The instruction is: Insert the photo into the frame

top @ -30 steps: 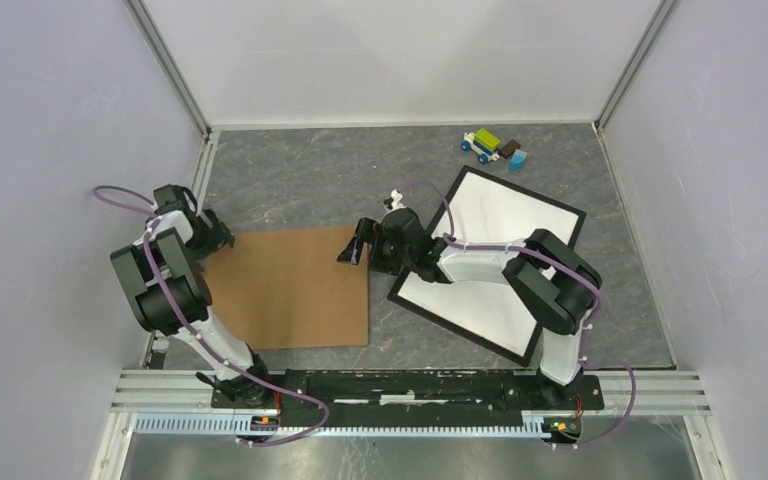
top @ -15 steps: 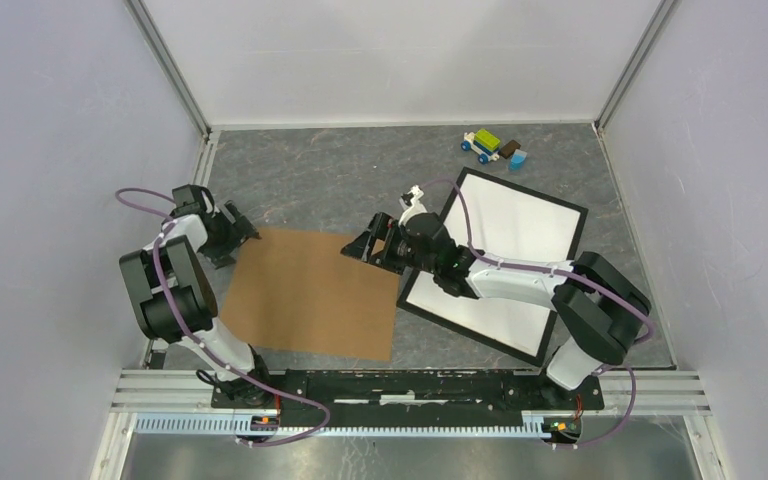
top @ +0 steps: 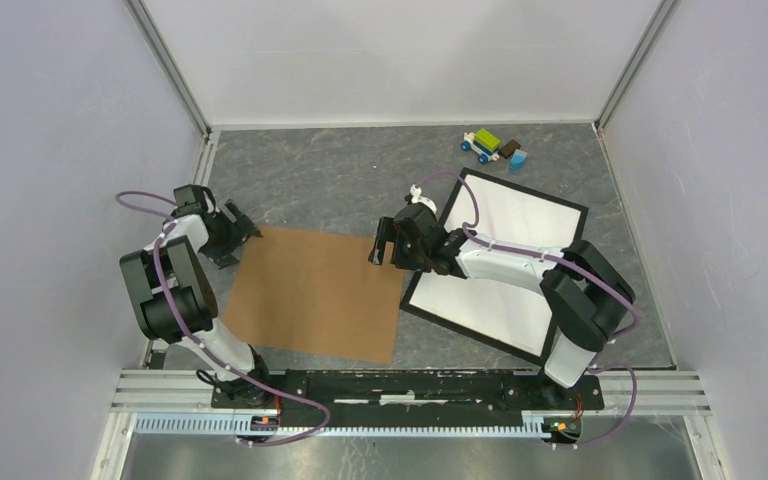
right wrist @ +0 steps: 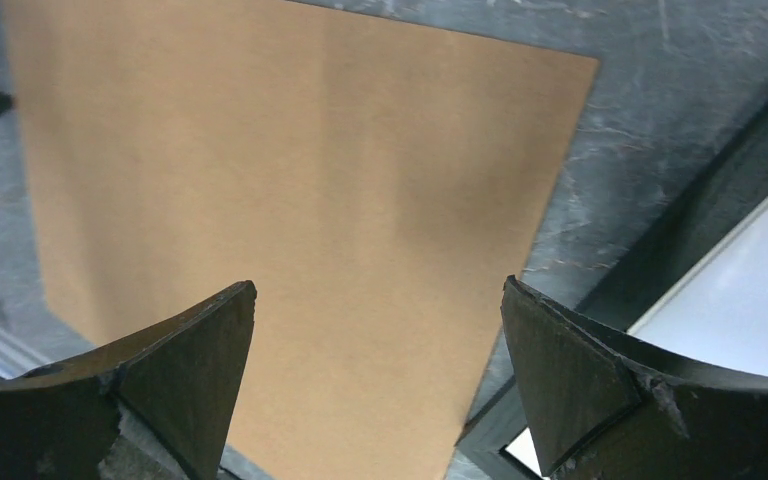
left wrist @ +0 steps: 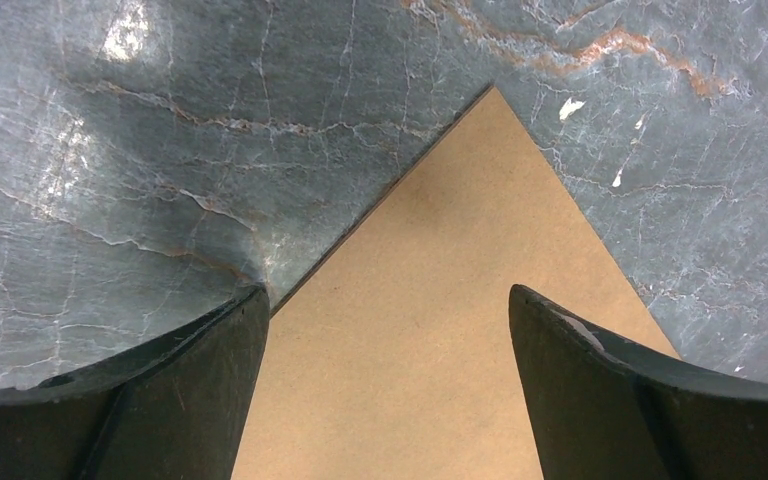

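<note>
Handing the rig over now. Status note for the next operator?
Left gripper: open, empty, over the board's far-left corner.
Right gripper: open, empty, over the board's right edge, beside the frame.
Photo: white side up inside the frame.
Board: flat, left of the frame, not on it.
Done: photo looks seated.
Left: probably lay the board over it.

A cardboard board (top: 312, 294) lies on the marbled table (top: 320, 180); coloured bricks (top: 493, 147), perhaps a toy car, behind.
</note>
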Motion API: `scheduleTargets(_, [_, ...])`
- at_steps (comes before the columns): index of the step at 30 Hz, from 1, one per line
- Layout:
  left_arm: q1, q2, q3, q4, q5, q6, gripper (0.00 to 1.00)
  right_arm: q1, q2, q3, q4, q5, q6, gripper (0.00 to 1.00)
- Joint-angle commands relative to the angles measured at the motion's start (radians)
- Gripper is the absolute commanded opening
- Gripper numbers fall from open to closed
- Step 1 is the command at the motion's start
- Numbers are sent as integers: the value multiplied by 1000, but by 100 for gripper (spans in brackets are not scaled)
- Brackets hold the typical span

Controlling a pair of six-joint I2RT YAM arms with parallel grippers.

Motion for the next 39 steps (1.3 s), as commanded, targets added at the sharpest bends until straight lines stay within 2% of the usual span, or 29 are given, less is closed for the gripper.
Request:
scheduleTargets(1, [-7,44,-38,-87,-17,-43,96,3,43,54,-97,76,12,98])
scheduleTargets(7, [-6,50,-42,-82,-37,-52,96,2,69,31,-52,62,37,98])
scheduleTargets(17, [-6,72,-41,-91,-60,-81,96,-6,128,-40,158,-36,130,98])
scheduleTargets(20, [-6,72,-40,-91,-59,-80,96,-6,127,-30,141,-25,114,98])
scheduleTargets(25, [-6,72,-41,-92,-65,-86,96,-10,97,16,-12,87,53,98])
scheduleTargets(39, [-6,74,-33,-104,-102,-84,97,-14,89,-48,-21,92,67,98])
